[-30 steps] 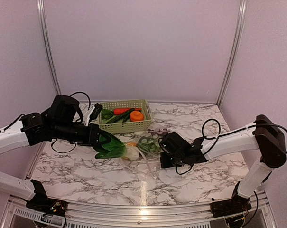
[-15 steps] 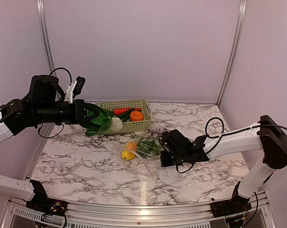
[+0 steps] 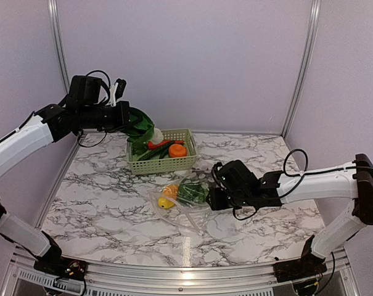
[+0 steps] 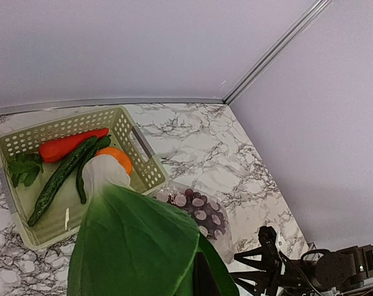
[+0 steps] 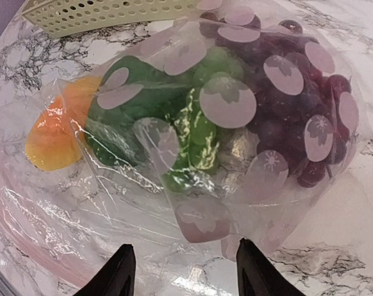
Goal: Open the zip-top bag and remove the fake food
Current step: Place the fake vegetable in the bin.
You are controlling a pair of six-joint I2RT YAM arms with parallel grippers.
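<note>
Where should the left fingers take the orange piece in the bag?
Pinch across the orange piece at its rounded body, entering from the left end of the bag, likely the mouth: the pink zip strip curves there, and the piece lies outermost, with the greens and grapes behind it.

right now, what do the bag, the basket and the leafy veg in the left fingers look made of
Zip-top bag: thin clear plastic film, glossy; it crinkles and glints, contents show through. Basket: pale green moulded plastic, matte, perforated walls. Leafy vegetable: probably smooth plastic, green with a white base, with slight sheen; cannot tell hard or soft.
</note>
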